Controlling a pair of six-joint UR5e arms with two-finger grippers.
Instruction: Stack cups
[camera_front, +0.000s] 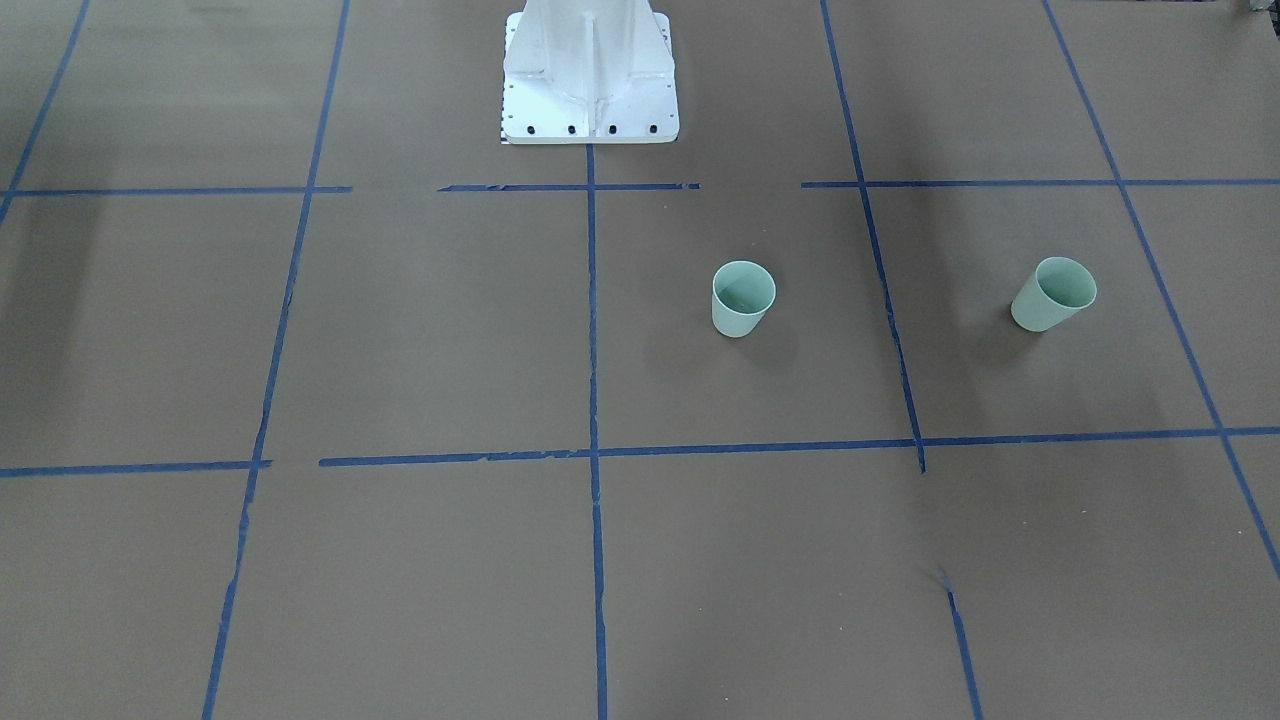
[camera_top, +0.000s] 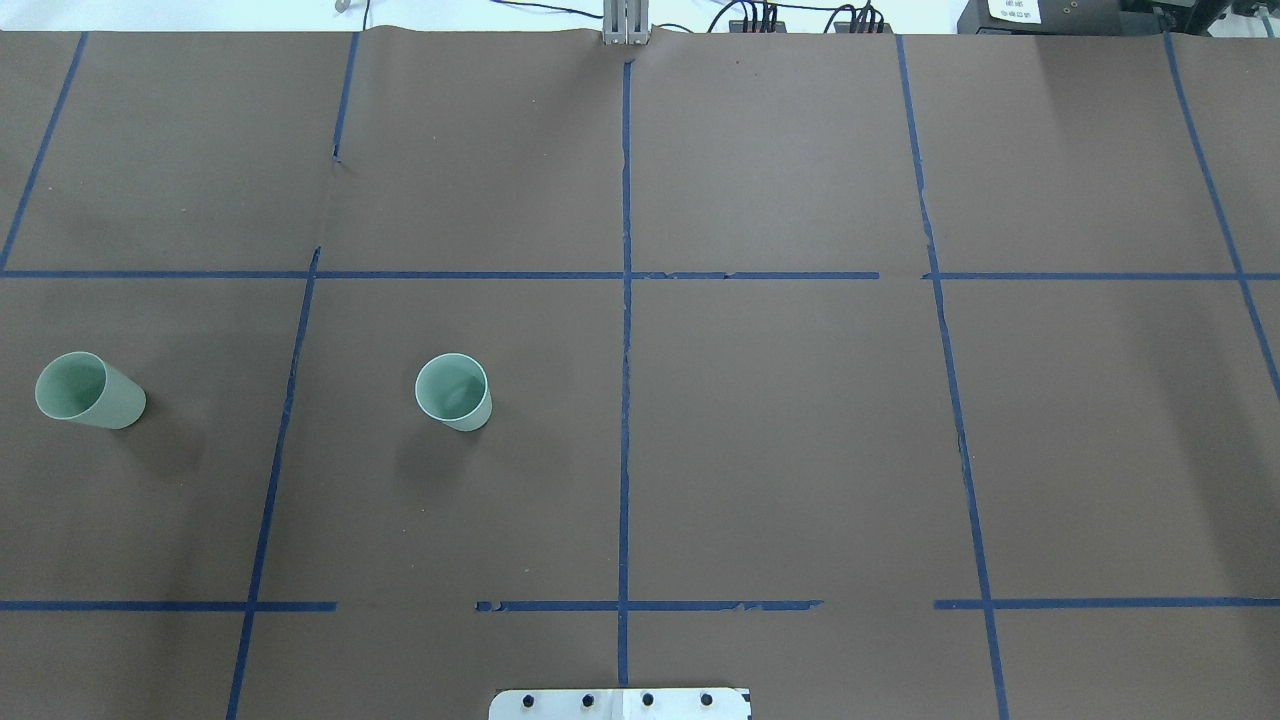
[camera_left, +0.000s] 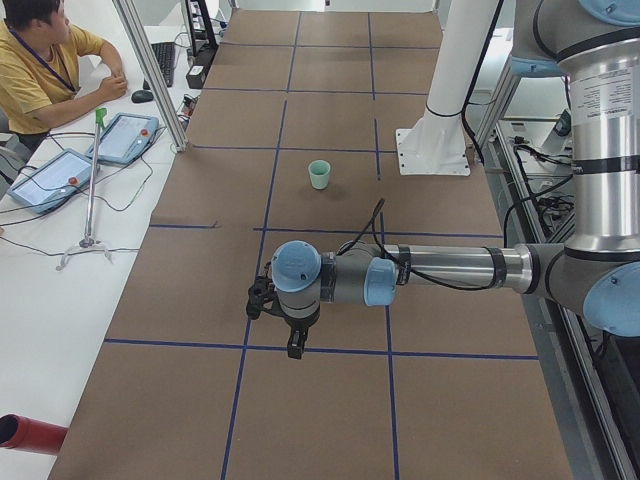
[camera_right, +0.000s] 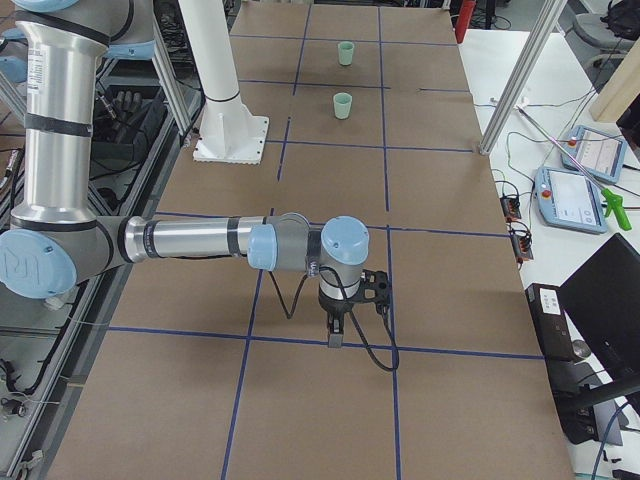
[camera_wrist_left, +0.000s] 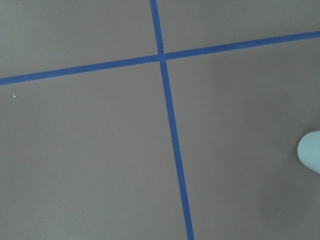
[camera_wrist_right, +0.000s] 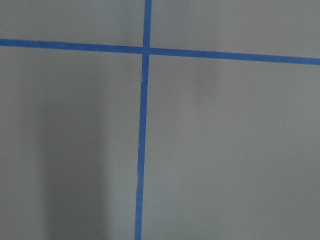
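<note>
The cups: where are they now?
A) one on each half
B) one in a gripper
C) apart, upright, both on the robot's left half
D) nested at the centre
C: the inner cup and the outer cup stand upright and apart, both left of the centre tape line in the overhead view.

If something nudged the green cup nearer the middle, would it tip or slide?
It may tip: the cup stands on its narrow end, rim wider. It looks empty and thin, so probably light. Tipped, it would likely roll in a curve.
</note>
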